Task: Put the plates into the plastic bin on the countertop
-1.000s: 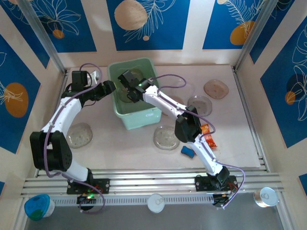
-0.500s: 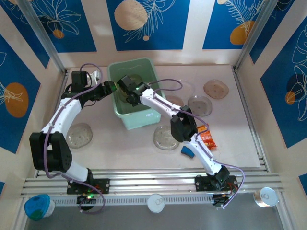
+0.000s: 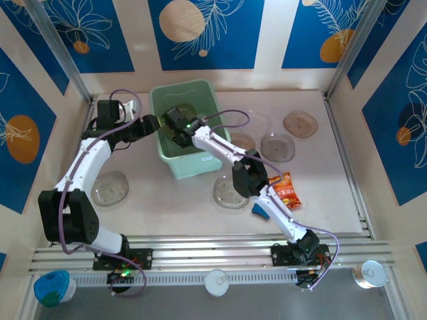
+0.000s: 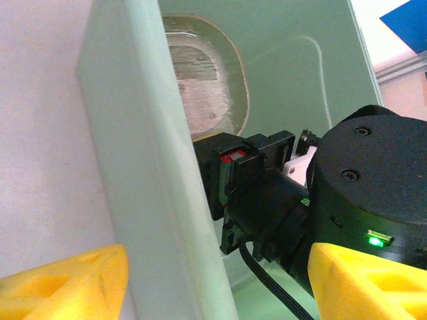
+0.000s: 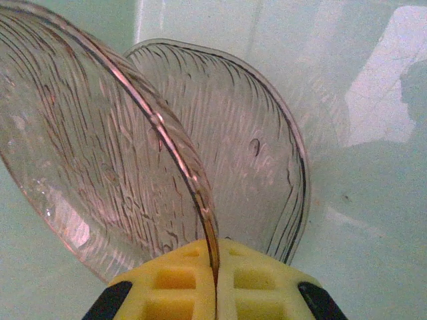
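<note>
Reaching right gripper (image 5: 215,293): we are pinching a plate (image 5: 100,167) by its rim, inside the bin (image 3: 197,163)
Left gripper (image 4: 217,270): we are holding fingers apart, straddling the bin's wall

Cream walls (image 3: 270,33) are closing in three sides, carrying deep-blue panels (image 3: 233,47) with white leaf outlines and orange discs; ribbed silver aluminium rails (image 3: 200,253) are running along the near edge.

You have an orange-red snack packet (image 3: 289,191) lying flat, right of centre. A small blue object (image 3: 261,211) sits just beside it, nearer the rail. Past the near rail stand a blue-lidded tub (image 3: 53,288), a white round cap (image 3: 217,282) and a silver can (image 3: 369,274), well apart.
</note>
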You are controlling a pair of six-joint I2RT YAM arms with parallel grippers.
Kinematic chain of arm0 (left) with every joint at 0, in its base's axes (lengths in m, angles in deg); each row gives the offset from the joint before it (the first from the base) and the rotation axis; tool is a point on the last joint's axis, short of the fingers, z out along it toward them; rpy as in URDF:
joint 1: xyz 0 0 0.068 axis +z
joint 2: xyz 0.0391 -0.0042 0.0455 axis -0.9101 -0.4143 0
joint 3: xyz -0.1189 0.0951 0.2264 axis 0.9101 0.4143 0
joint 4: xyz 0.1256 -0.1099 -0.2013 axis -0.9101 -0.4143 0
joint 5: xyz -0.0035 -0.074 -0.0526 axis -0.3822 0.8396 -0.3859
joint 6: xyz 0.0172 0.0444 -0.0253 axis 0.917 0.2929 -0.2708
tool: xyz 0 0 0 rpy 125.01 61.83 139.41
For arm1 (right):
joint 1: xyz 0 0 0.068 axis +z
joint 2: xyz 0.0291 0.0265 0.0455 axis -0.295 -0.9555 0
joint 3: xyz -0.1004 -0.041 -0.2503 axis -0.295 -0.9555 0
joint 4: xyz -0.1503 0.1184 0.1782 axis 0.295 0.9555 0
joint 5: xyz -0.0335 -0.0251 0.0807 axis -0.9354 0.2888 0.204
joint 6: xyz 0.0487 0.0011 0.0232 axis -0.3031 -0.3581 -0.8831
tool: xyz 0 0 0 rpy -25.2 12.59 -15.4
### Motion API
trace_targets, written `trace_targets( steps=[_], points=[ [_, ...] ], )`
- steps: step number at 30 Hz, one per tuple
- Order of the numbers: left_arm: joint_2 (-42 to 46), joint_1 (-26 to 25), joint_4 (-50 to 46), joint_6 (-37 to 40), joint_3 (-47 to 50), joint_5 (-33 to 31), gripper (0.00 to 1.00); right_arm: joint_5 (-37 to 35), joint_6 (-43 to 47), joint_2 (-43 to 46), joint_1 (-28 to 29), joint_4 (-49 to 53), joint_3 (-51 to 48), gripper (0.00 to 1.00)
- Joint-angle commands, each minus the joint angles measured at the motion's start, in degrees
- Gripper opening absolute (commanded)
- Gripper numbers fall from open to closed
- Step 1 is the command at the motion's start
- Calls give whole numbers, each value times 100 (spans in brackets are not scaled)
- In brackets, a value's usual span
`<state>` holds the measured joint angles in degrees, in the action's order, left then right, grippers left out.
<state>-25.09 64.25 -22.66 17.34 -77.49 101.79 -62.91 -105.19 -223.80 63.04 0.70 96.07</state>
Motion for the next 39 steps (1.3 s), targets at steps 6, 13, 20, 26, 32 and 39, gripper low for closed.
trace_targets(
  steps=[6, 13, 20, 26, 32, 39],
  points=[
    [187, 92, -270, 124, 13, -186, 72, 28, -348, -176, -46, 140, 119, 22],
    [305, 93, -336, 126, 54, -263, 72, 109, -418, -215, -36, 169, 94, 35],
    [404, 93, -397, 135, 79, -338, 72, -124, -42, -57, -2, 30, 237, 56],
    [524, 96, -611, 196, -9, -566, 72, -446, 494, 372, 117, -153, 135, 75],
    [780, 128, -1067, 139, -20, -982, 73, -590, 1067, 808, 192, 38, -67, 99],
    [1232, 187, -1504, 73, 138, -1351, 73, -661, 1472, 1380, 272, 147, -581, 99]
  ],
)
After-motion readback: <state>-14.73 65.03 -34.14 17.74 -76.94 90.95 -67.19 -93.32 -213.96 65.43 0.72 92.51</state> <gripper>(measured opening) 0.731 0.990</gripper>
